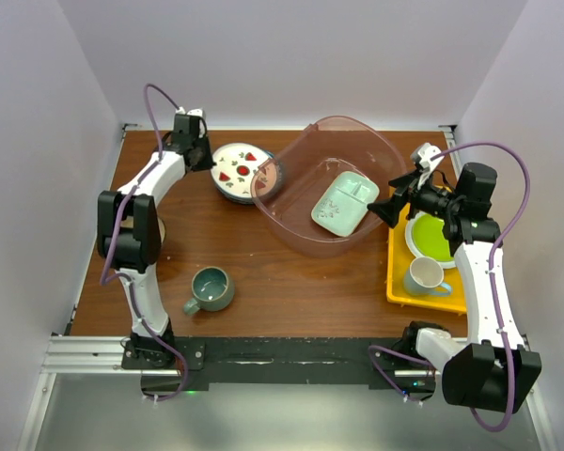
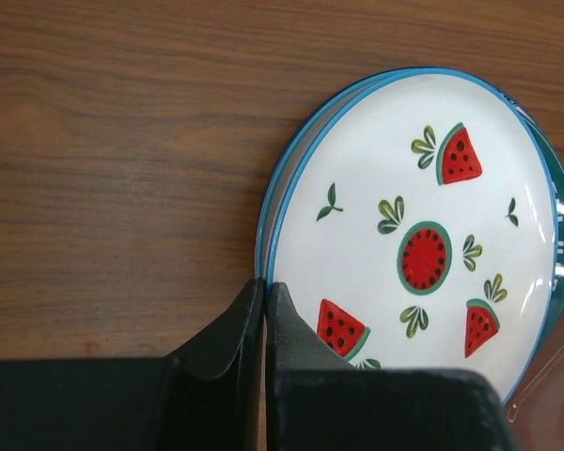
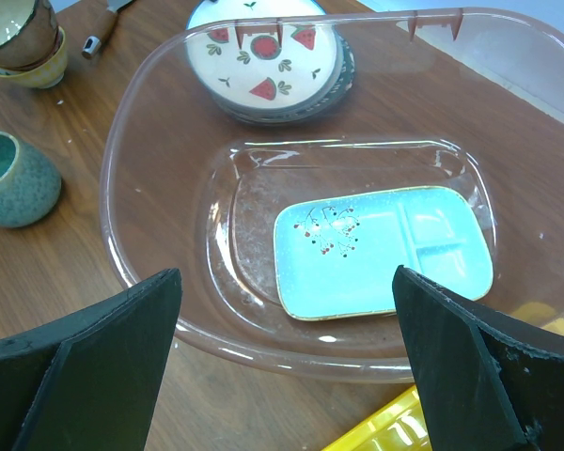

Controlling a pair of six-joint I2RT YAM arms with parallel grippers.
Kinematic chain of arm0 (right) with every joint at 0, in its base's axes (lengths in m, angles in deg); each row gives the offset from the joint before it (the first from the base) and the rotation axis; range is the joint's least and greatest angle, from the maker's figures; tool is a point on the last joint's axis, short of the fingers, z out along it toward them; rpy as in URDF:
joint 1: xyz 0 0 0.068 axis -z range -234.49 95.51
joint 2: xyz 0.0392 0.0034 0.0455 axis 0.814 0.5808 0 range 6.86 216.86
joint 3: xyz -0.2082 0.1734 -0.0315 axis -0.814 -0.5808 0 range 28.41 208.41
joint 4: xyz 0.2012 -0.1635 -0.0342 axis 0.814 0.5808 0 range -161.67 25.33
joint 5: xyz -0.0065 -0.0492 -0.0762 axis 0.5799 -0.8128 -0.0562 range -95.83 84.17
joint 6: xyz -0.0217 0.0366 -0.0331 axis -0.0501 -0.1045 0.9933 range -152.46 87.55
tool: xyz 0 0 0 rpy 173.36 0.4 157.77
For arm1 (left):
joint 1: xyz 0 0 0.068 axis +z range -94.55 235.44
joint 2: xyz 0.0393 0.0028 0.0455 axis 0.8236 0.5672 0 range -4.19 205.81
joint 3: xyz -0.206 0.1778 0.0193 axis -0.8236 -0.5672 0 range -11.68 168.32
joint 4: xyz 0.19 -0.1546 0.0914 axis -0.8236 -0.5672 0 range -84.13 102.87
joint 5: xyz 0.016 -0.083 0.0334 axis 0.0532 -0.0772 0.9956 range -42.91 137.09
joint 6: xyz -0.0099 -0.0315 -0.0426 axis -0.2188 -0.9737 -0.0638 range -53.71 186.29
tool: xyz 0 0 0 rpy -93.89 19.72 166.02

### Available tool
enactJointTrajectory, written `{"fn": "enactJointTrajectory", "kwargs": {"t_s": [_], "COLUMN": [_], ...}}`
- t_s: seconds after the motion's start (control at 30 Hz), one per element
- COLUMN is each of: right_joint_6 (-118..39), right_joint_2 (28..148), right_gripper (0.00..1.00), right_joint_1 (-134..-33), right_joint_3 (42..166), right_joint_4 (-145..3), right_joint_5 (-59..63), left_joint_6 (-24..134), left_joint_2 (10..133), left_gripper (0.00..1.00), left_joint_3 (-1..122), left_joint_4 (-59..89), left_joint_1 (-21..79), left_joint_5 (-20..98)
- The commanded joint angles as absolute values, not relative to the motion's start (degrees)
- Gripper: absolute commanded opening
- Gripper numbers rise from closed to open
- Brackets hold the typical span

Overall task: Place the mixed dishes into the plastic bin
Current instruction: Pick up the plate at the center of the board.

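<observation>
A stack of plates, the top one white with watermelon motifs (image 1: 242, 172), sits left of the pinkish plastic bin (image 1: 291, 233). My left gripper (image 1: 210, 160) is shut, its tips (image 2: 264, 285) at the left rim of the top plate (image 2: 423, 235). A mint squarish dish (image 1: 344, 203) lies inside the bin. My right gripper (image 1: 387, 207) is open and empty just outside the bin's right rim; in its wrist view the gripper (image 3: 287, 282) frames the dish (image 3: 385, 249) and the bin wall (image 3: 122, 141). A grey-teal mug (image 1: 211, 287) stands at front left. Stacked bowls (image 3: 19, 38) show at the far left.
A yellow tray (image 1: 395, 282) at the right holds a lime-green plate (image 1: 432, 240) and a white mug (image 1: 425, 275). The left arm's elbow hangs over the table's left side. White walls close in the back and sides.
</observation>
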State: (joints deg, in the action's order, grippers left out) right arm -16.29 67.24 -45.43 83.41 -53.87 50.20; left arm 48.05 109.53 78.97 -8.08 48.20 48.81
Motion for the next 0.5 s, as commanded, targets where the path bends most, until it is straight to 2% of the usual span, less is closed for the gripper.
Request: {"fn": "enactJointTrajectory", "kwargs": {"t_s": [0.0,0.47], "right_joint_6": [-15.5,-15.4], "right_joint_2": [67.1,67.2], "right_gripper": [0.98,0.98], "right_joint_1": [-45.3,-45.3], "right_joint_3": [84.0,84.0], "right_joint_4": [-54.4,-54.4], "right_joint_5": [49.6,50.4], "left_joint_6": [48.6,46.8], "left_joint_2": [105.3,101.3], "left_gripper": [0.00,0.00], "left_joint_3": [82.3,77.7], "left_joint_4": [-6.8,-4.9], "left_joint_1": [48.5,50.2], "left_joint_5": [47.4,45.2]}}
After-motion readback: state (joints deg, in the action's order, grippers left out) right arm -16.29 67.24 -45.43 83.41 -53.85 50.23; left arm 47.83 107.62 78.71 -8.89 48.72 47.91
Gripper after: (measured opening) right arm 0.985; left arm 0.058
